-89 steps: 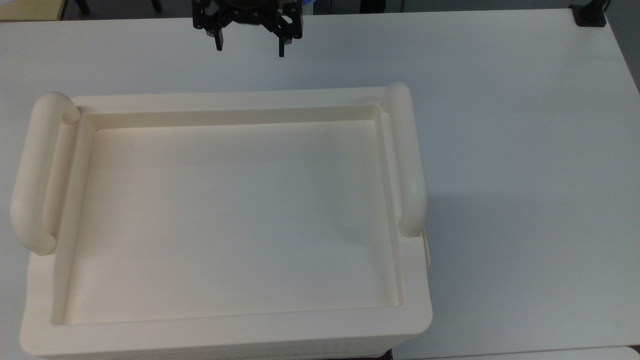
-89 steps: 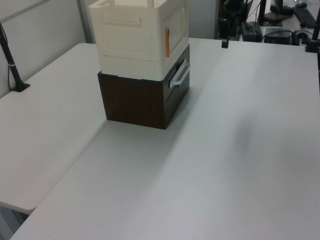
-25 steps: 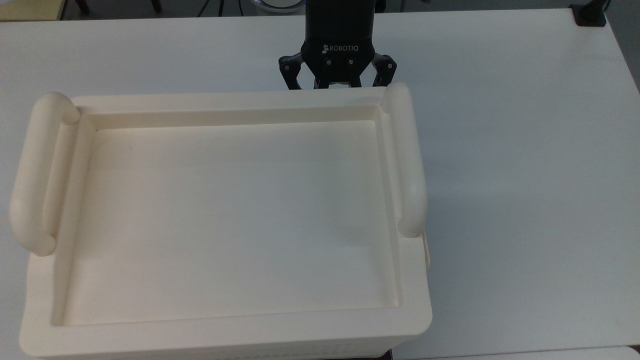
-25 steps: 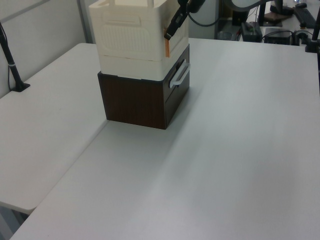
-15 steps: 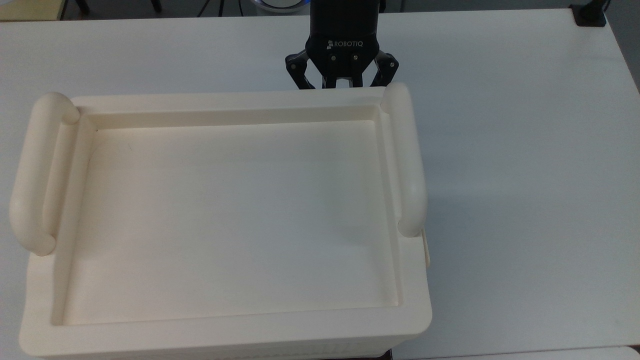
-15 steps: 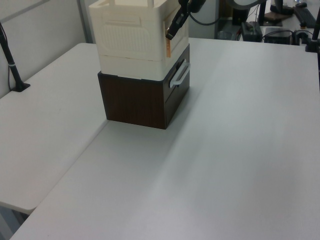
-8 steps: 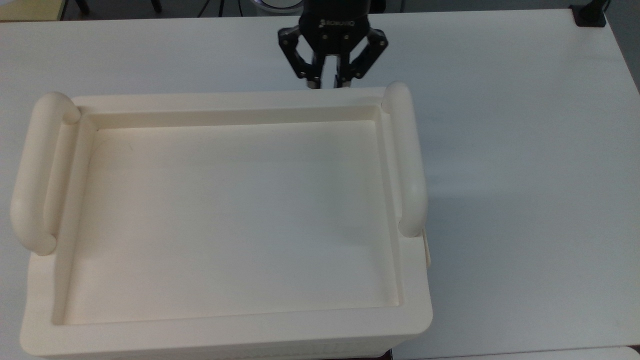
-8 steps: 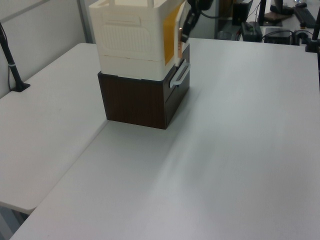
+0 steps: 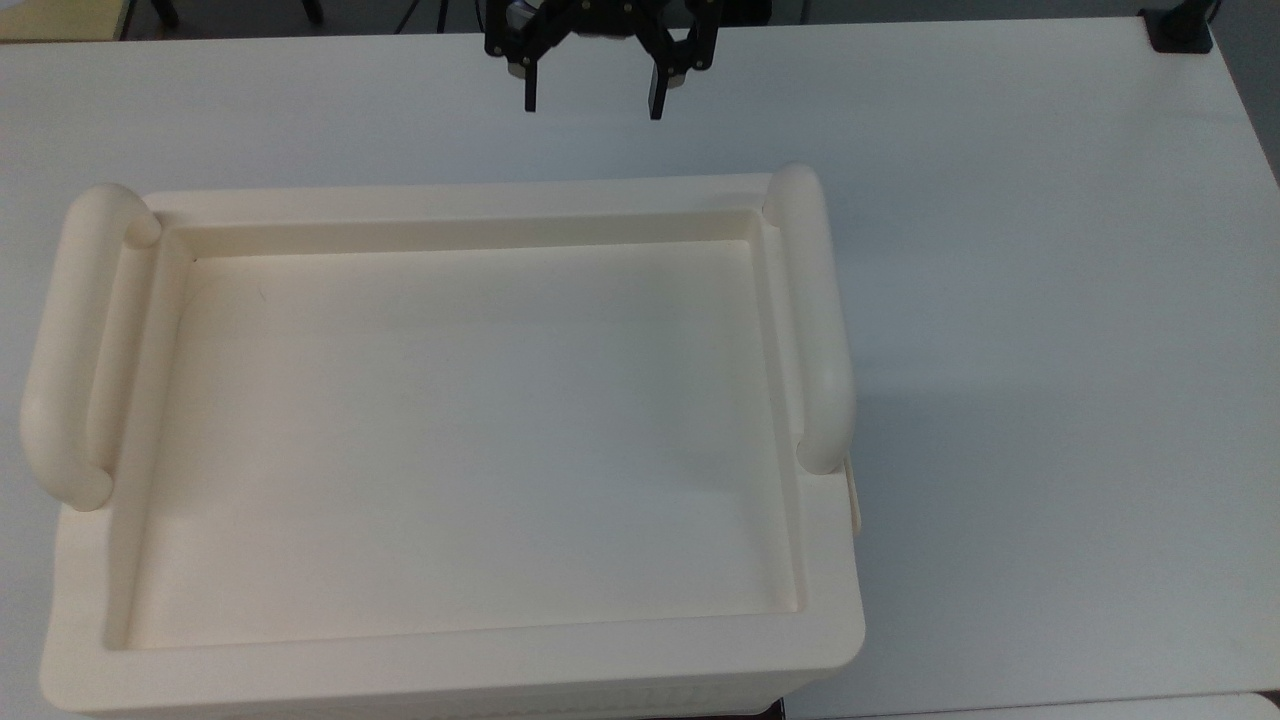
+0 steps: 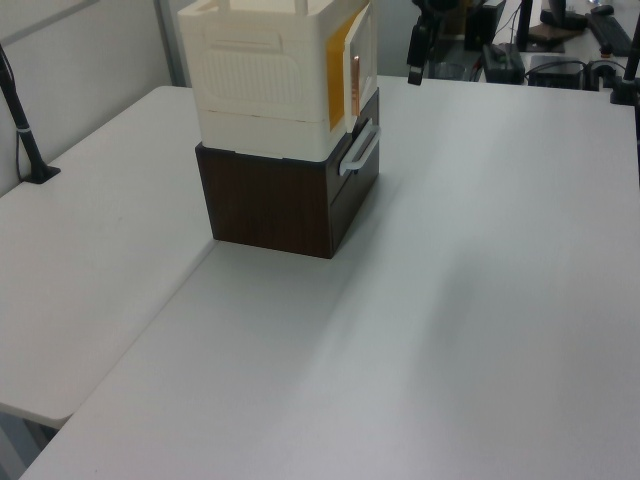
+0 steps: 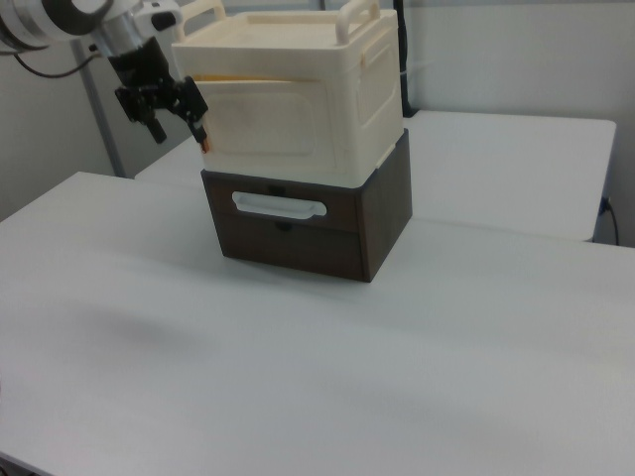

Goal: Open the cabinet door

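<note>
1. Door first: the cabinet door (image 10: 358, 68) sits on the face of the cabinet (image 10: 265, 75) that looks toward the left view's right. I see it swung out a little, with an orange-yellow interior showing in the gap behind it.
2. Its long axis runs upright in the left view. The free edge, with a reddish strip on it, points toward the camera side; I judge the hinge to be at the far edge.
3. In the right view I see that same cabinet (image 11: 298, 94) from its front, with a thin orange line of opening near the top of the face.
4. The cream cabinet stands on a dark brown drawer unit (image 10: 285, 200) with a pale handle, and the stack rests on the white bench (image 10: 450, 300).
5. From the top view I see the recessed tray top (image 9: 460, 430) with two thick tubular bars (image 9: 810, 320) along its short sides.
6. My pincer (image 9: 590, 100) hangs clear of the cabinet over the bench, fingers spread apart and holding nothing. In the right view it (image 11: 175, 117) sits just off the cabinet's corner at the right view's left.
7. My read: the door is cracked open, not fully swung.
8. Next call: bring a finger behind the free edge and sweep it outward around the hinge, keeping clear of the drawer handle below.
</note>
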You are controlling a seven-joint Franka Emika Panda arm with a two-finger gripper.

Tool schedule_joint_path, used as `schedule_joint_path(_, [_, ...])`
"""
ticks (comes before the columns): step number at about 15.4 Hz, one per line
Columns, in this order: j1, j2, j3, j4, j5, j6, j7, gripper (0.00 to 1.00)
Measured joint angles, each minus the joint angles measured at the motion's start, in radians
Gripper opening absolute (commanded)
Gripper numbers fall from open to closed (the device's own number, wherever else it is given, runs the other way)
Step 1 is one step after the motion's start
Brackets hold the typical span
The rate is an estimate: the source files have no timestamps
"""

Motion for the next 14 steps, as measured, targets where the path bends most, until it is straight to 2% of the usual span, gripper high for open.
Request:
schedule_joint_path(2, [0.0, -0.008, 0.0, 0.016, 0.01, 0.032, 0.0, 0.93])
schedule_joint_path(4, [0.0, -0.009, 0.0, 0.024, 0.023, 0.123, 0.0, 1.0])
schedule_joint_path(10, [0.006, 0.0, 0.007, 0.024, 0.027, 0.349, 0.0, 1.0])
schedule_joint_path(14, [0.035, 0.021, 0.009, 0.022, 0.027, 0.458, 0.0, 1.0])
